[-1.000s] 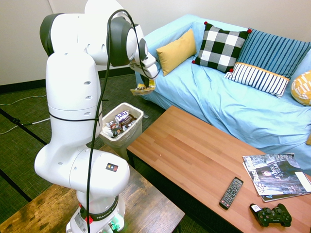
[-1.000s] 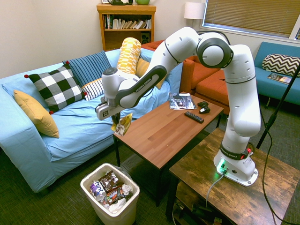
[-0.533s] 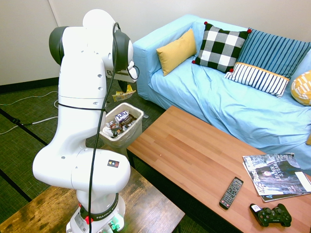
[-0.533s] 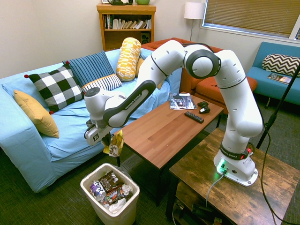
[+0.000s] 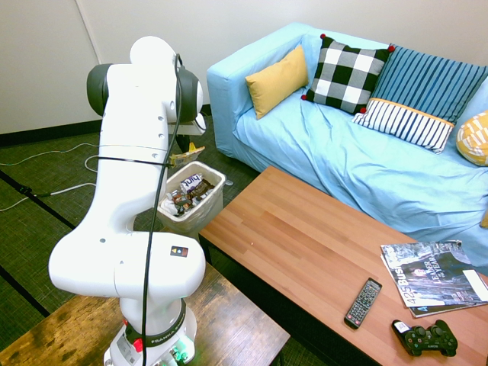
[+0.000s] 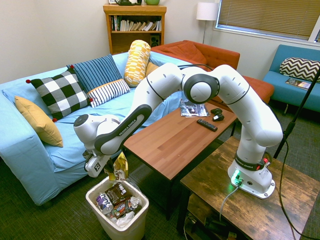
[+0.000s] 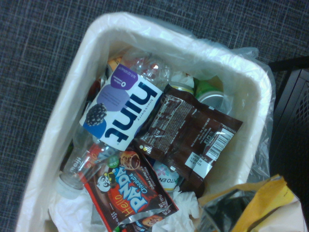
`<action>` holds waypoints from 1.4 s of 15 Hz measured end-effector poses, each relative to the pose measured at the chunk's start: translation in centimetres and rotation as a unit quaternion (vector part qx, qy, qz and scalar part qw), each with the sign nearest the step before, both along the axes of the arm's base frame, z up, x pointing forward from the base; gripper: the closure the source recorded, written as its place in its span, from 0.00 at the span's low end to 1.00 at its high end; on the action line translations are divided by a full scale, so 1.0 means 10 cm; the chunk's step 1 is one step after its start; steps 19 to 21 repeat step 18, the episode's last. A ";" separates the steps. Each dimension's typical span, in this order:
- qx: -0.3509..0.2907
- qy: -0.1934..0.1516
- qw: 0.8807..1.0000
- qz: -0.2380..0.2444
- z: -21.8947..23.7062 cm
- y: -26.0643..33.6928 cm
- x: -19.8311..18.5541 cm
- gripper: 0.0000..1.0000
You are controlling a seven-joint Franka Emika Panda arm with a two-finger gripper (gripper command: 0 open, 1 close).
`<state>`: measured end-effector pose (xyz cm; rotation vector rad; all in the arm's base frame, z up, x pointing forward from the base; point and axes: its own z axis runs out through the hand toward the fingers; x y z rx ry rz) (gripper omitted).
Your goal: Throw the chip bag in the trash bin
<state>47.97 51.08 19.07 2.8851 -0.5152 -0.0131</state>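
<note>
Chip bag [image 6: 119, 169] above trash bin [image 6: 98, 216]; bin on floor beside table [image 6: 175, 140], before sofa [image 6: 55, 150].

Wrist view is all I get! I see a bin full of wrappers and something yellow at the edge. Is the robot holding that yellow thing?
Observer: Yes. The end effector is shut on the chip bag, which dangles below it.
Operator: Is it in the bin?
Observer: Not yet. It hangs just above the trash bin, over the edge nearest the table.
Operator: What's next to the bin?
Observer: A wooden table, with a remote at its far end.
</note>
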 end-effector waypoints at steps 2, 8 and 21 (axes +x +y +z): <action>0.002 0.002 1.000 0.005 0.00 0.04 0.03 0.00; 0.009 0.003 1.000 0.004 0.09 0.07 0.12 0.00; 0.010 0.003 1.000 -0.003 0.11 0.06 0.14 0.00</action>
